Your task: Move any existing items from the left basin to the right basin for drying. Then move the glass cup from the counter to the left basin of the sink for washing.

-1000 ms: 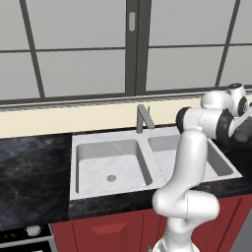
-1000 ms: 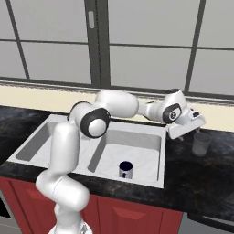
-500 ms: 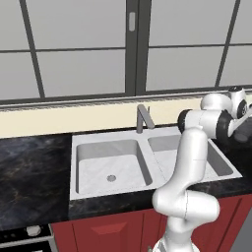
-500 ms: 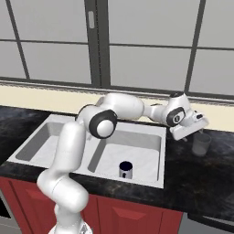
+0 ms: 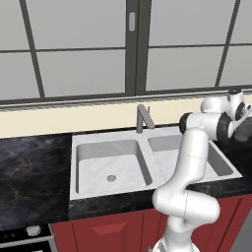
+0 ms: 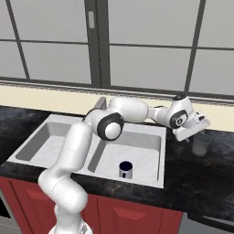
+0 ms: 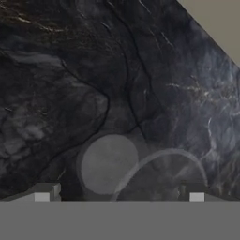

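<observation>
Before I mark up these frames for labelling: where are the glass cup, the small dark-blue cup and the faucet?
glass cup (image 6: 200,144): right base view, side wall.
small dark-blue cup (image 6: 125,168): right base view, its outer side, in the right basin.
faucet (image 5: 143,118): left base view, upright neck.

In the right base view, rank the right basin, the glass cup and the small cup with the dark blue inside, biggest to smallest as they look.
1. right basin
2. and 3. glass cup and small cup: they look about alike, so I won't rank them.
</observation>
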Robot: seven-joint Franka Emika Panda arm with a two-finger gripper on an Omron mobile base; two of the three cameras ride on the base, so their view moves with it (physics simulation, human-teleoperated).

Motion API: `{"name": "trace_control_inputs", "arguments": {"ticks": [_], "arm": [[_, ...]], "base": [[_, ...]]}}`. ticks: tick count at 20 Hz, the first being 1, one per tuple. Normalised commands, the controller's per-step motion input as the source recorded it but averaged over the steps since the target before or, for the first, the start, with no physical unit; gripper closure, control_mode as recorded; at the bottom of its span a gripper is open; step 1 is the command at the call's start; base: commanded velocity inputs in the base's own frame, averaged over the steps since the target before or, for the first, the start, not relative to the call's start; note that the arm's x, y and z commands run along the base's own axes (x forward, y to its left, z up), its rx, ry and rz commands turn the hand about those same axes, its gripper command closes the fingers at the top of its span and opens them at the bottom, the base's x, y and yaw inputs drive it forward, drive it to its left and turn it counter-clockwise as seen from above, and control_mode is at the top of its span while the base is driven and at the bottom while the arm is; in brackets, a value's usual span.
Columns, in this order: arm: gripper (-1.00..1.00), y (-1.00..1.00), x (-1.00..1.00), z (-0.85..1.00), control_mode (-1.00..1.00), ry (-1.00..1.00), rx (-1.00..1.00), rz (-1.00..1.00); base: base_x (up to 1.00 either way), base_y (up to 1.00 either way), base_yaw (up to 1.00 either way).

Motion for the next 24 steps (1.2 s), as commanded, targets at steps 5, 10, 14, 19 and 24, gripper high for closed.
{"name": "trace_control_inputs", "arguments": {"ticks": [5, 10, 14, 19, 24], "arm": [[-1.00, -0.22, 0.15, -0.16, -1.00, 0.00, 0.00, 0.02], [-1.00, -0.22, 0.04, -0.19, -1.00, 0.00, 0.00, 0.01], [-1.00, -0.13, 0.02, -0.24, -1.00, 0.00, 0.00, 0.00], [1.00, -0.03, 0.00, -0.32, -1.00, 0.00, 0.01, 0.00], [1.00, 0.06, -0.06, -0.57, -1.00, 0.00, 0.02, 0.00]], "base": [[0.00, 0.00, 0.00], [0.00, 0.00, 0.00], [0.00, 0.00, 0.00], [0.00, 0.00, 0.00], [0.00, 0.00, 0.00]]}}
